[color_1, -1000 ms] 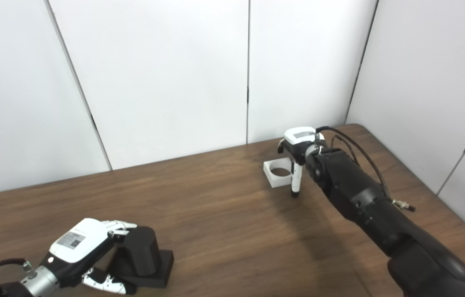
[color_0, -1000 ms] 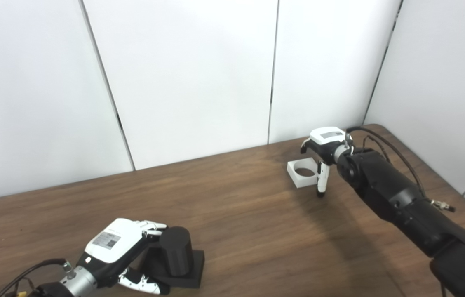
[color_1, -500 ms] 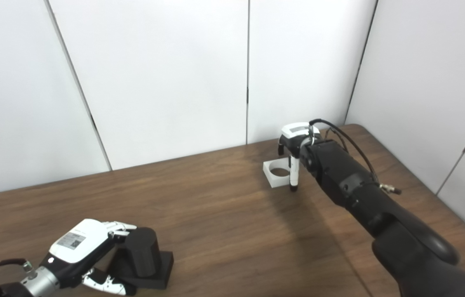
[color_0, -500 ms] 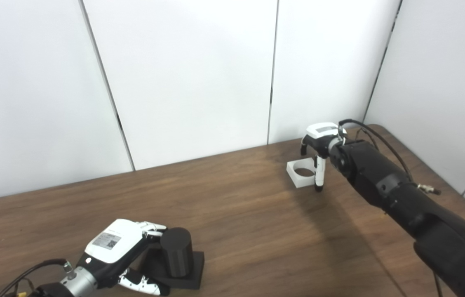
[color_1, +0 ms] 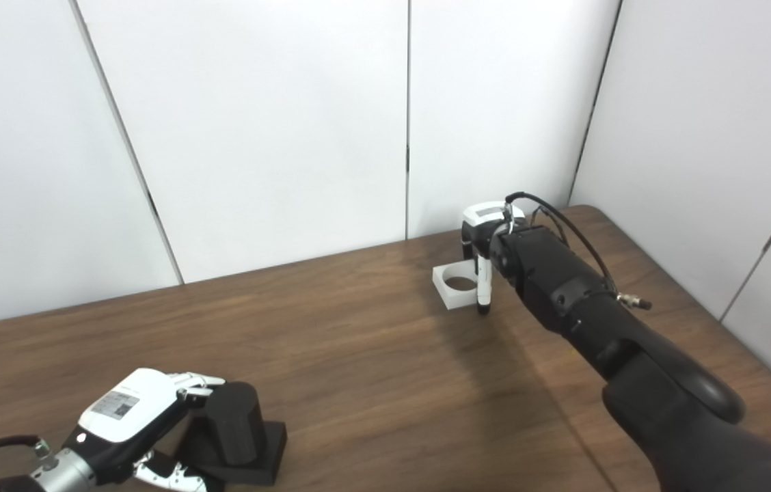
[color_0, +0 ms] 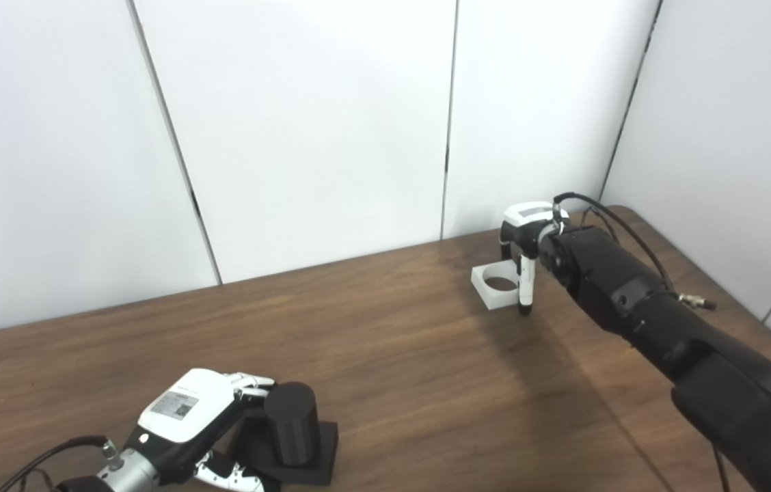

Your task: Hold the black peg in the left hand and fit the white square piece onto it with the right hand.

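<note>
The black peg (color_0: 292,424), a cylinder on a square black base, stands on the table near the front left. My left hand (color_0: 187,420) is closed on it from the left, fingers against the cylinder's top and thumb low by the base. The white square piece (color_0: 493,287) with a round hole lies flat at the far right. My right hand (color_0: 528,229) hovers over its right edge, fingers pointing down and apart. One finger (color_0: 524,290) reaches the table just right of the piece, another sits behind it. Whether they touch the piece cannot be told.
The brown wooden table (color_0: 392,355) ends at white wall panels (color_0: 317,123) close behind the white piece. The table's rounded right corner (color_0: 631,213) lies just beyond my right hand. My right forearm (color_0: 638,307) crosses the table's right side.
My right hand has moved a little left and farther out over the white piece's right edge. The piece and my left hand stay in place. The camera shifted slightly.
</note>
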`<action>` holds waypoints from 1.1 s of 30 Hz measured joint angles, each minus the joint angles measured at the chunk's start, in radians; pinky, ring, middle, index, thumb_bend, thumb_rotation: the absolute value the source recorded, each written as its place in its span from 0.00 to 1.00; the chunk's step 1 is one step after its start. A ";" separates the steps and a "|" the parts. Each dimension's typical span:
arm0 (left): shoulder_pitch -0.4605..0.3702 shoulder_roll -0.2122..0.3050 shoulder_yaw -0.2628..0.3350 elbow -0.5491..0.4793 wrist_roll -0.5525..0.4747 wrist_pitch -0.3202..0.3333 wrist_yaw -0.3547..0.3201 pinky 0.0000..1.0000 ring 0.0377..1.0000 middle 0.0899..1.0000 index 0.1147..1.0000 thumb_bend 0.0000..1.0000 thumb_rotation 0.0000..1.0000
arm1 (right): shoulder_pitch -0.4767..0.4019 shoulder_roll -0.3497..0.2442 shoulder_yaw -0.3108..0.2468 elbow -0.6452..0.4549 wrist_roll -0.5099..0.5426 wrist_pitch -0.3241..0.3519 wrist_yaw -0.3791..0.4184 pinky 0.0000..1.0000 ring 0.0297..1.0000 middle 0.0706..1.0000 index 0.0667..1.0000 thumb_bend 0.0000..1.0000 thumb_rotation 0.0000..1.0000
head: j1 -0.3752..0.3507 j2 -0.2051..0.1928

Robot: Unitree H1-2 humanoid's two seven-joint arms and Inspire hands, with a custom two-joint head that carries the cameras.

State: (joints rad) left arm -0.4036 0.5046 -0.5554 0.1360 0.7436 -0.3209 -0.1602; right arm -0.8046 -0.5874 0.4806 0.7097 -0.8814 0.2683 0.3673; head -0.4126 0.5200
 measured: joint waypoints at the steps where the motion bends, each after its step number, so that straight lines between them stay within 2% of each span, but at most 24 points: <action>1: 0.000 0.000 0.000 0.000 0.000 0.000 0.000 0.73 0.81 0.80 0.42 0.52 0.06 | -0.001 0.002 0.002 0.000 0.000 0.003 0.003 0.73 0.79 0.74 0.46 0.51 0.15 | 0.000 0.000; 11: 0.000 -0.001 0.001 0.000 0.000 0.000 0.000 0.74 0.81 0.81 0.42 0.52 0.06 | -0.013 0.005 0.019 -0.004 0.001 0.030 0.037 0.77 0.81 0.75 0.46 0.52 0.15 | 0.006 0.009; 16: 0.000 -0.001 0.001 0.000 0.000 0.000 0.000 0.74 0.81 0.81 0.42 0.52 0.06 | -0.008 -0.002 0.015 -0.013 0.011 0.022 0.035 0.75 0.79 0.72 0.46 0.52 0.15 | 0.008 0.015; 19: 0.000 -0.002 0.001 -0.001 0.000 0.000 0.000 0.74 0.80 0.81 0.42 0.52 0.06 | 0.002 -0.009 0.009 -0.024 0.021 0.011 0.027 0.75 0.80 0.72 0.46 0.52 0.14 | 0.012 0.017; 27: 0.000 -0.002 0.002 0.000 0.000 -0.002 0.001 0.74 0.81 0.81 0.42 0.52 0.06 | 0.070 -0.042 -0.062 -0.104 0.108 -0.075 -0.018 0.79 0.86 0.78 0.45 0.52 0.13 | 0.018 0.023; 33: 0.000 -0.002 0.003 0.000 0.000 -0.002 0.001 0.75 0.82 0.81 0.42 0.52 0.07 | 0.111 -0.048 -0.070 -0.193 0.117 -0.105 -0.020 0.83 0.88 0.80 0.45 0.52 0.13 | 0.058 0.035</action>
State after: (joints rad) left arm -0.4033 0.5026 -0.5521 0.1363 0.7437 -0.3228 -0.1596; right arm -0.6932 -0.6355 0.4102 0.5166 -0.7644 0.1632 0.3468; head -0.3544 0.5553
